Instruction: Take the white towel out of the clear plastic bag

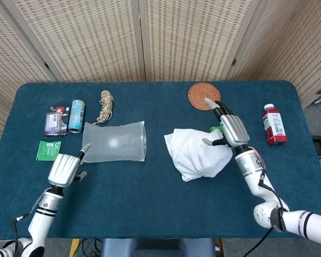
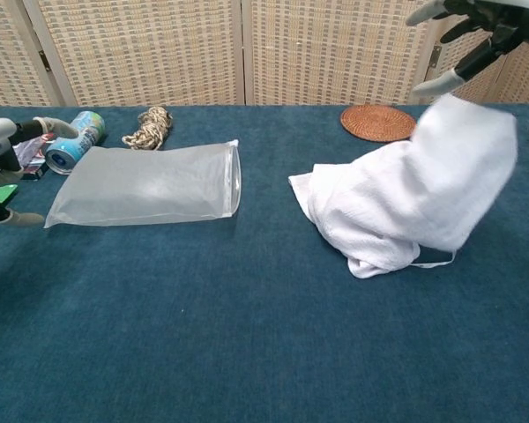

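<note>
Open table (image 1: pixel 150 193) between bag (image 1: pixel 115 149) and towel (image 1: pixel 195 153)

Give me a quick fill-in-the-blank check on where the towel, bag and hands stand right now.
1. The white towel lies in a heap ____ the clear bag.
2. The bag lies flat and ____.
3. The right hand, fingers spread, holds ____.
4. The round woven mat sits ____ the towel, toward the screen.

Missing words: outside; empty; nothing; behind

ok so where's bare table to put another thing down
Bare cloth lies between the clear plastic bag and white towel, and along the whole near edge. The far left is crowded: can, rope, packets.
</note>
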Action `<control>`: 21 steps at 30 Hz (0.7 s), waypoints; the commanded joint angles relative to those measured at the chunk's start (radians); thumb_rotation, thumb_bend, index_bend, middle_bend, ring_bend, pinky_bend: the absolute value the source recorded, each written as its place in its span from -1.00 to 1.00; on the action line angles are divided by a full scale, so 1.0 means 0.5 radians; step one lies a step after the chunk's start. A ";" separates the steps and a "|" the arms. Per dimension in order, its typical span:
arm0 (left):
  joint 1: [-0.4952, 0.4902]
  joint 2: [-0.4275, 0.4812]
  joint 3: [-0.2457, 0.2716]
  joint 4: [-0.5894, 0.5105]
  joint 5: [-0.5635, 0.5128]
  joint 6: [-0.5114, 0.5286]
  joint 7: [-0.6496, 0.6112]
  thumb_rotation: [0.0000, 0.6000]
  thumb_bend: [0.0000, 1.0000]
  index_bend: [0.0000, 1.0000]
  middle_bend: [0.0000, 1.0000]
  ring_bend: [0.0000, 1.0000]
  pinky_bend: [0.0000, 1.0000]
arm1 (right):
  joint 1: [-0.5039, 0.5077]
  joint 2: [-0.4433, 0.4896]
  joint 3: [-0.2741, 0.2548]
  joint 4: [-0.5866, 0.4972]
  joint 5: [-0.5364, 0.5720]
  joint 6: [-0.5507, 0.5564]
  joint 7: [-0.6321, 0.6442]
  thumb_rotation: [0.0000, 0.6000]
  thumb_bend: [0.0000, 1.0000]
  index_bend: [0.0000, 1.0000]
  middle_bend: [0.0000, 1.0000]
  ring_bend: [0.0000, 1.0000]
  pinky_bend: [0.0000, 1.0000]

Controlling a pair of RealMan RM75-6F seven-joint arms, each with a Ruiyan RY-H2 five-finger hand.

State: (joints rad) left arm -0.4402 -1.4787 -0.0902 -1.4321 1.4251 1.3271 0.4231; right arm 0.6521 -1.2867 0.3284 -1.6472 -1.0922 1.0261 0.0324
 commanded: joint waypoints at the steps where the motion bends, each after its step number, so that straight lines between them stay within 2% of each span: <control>1: 0.028 0.050 -0.023 -0.082 -0.021 0.036 0.009 1.00 -1.00 -0.74 0.94 0.67 1.00 | -0.061 0.076 -0.021 -0.074 -0.040 0.070 -0.021 1.00 -1.00 -1.00 -0.78 -1.00 -0.70; 5: 0.068 0.130 -0.041 -0.200 -0.055 0.072 -0.004 1.00 -1.00 -0.74 0.59 0.46 0.96 | -0.140 0.199 -0.059 -0.184 -0.058 0.132 -0.065 1.00 -1.00 -1.00 -0.78 -1.00 -0.70; 9: 0.117 0.223 -0.047 -0.299 -0.045 0.141 -0.031 1.00 -1.00 -0.65 0.38 0.38 0.87 | -0.231 0.327 -0.119 -0.292 -0.109 0.185 -0.090 1.00 -1.00 -0.92 -0.78 -1.00 -0.70; 16: 0.211 0.414 -0.041 -0.460 -0.027 0.232 -0.121 1.00 -1.00 -0.52 0.26 0.25 0.65 | -0.411 0.479 -0.266 -0.397 -0.287 0.326 -0.109 1.00 -1.00 -0.81 -0.73 -0.98 -0.69; 21: 0.272 0.548 -0.015 -0.497 -0.052 0.231 -0.183 1.00 -1.00 -0.45 0.26 0.20 0.53 | -0.525 0.493 -0.358 -0.400 -0.406 0.426 -0.061 1.00 -1.00 -0.79 -0.72 -0.97 -0.69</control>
State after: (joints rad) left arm -0.3169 -1.2219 -0.1038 -1.6737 1.4023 1.4391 0.3421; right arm 0.4040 -1.0431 0.1631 -1.8460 -1.2805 1.2248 -0.0075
